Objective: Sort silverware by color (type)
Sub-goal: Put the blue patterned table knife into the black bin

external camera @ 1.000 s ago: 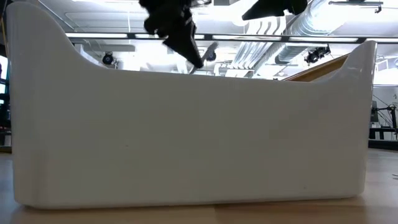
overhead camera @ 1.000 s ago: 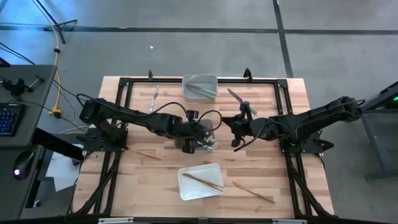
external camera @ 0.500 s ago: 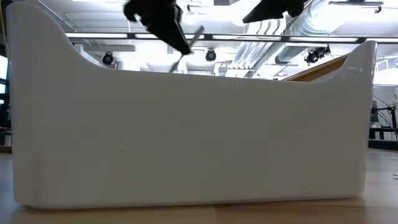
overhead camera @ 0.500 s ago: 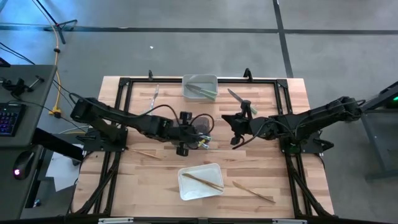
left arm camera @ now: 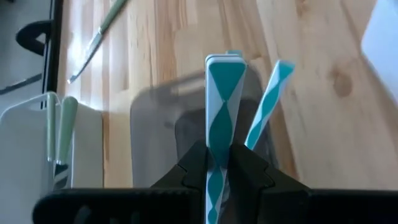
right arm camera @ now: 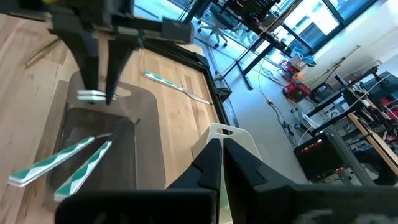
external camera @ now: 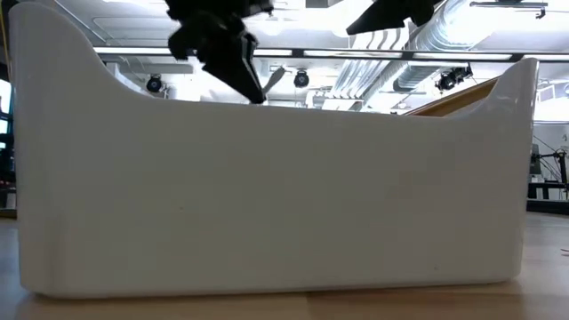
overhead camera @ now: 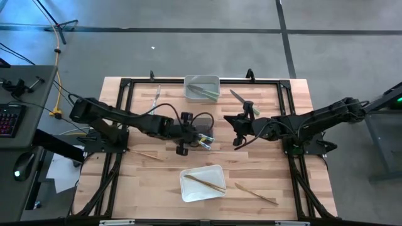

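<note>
My left gripper [overhead camera: 196, 137] is shut on a pale blue-silver utensil [left arm camera: 221, 99] with a teal pattern, above the dark middle bin [overhead camera: 210, 123]. Two more blue-silver utensils [right arm camera: 53, 165] lie inside that bin. The far white bin [overhead camera: 202, 88] holds olive green utensils [overhead camera: 204, 93], and the near white bin [overhead camera: 202, 182] holds tan ones [overhead camera: 204, 182]. Loose on the table lie a blue-silver utensil [overhead camera: 156, 98], an olive knife [overhead camera: 237, 97] and tan utensils [overhead camera: 257, 193]. My right gripper [overhead camera: 238, 142] waits shut, right of the dark bin. My left gripper pinches the blue-silver utensil between its two fingers [left arm camera: 194, 167], low on the shaft [left arm camera: 217, 155]. The free end [left arm camera: 225, 67] sticks out past the fingertips. The utensil is lifted clear above the dark bin and looks tilted in the low view [external camera: 272, 80].
The tall wall of a white bin [external camera: 267, 196] fills the low view. A black frame [overhead camera: 125, 85] runs round the table. Another tan utensil [overhead camera: 148, 155] lies on the bare wood at the left. A desk with a keyboard [overhead camera: 9, 119] stands beyond the left edge.
My left gripper has drawn back toward the table's left edge, only a little, still over the dark bin, with the blue-silver utensil still in its fingers. In the low view the utensil now shows tilted beside the fingers.
</note>
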You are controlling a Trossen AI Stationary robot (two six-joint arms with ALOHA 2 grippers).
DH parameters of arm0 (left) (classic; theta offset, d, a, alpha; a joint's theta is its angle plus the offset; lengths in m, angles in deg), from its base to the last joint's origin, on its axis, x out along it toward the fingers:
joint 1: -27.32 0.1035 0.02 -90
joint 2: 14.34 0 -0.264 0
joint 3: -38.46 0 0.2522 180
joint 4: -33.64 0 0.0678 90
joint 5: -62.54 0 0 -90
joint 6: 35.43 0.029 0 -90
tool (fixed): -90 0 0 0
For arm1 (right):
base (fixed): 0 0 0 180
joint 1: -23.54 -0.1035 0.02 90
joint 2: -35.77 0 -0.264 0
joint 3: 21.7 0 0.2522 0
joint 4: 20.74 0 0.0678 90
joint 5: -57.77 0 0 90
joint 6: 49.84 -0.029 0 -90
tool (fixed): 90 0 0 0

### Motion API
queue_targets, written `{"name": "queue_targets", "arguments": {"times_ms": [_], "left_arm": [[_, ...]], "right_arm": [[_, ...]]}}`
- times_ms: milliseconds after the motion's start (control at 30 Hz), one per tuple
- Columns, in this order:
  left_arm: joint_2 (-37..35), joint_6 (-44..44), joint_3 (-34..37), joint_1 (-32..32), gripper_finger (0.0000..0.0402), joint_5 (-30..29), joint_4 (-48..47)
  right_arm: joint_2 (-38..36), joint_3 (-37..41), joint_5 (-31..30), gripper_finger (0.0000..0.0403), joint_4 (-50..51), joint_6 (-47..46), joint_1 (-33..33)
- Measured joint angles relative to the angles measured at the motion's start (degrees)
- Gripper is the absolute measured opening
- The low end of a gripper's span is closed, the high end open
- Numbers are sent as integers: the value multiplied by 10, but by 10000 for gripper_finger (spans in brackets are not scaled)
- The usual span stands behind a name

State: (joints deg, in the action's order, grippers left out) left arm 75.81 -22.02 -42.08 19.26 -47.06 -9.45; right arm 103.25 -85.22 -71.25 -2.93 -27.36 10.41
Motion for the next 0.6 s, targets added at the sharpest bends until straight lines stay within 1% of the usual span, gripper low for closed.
{"name": "queue_targets", "arguments": {"times_ms": [200, 433, 600], "left_arm": [[5, 12, 6, 25, 31, 42, 5], [21, 8, 6, 24, 75, 48, 18], [19, 13, 6, 24, 83, 47, 20]], "right_arm": [[0, 0, 0, 0, 0, 0, 0], [0, 0, 1, 0, 7, -6, 0], [0, 0, 2, 0, 23, -17, 0]]}}
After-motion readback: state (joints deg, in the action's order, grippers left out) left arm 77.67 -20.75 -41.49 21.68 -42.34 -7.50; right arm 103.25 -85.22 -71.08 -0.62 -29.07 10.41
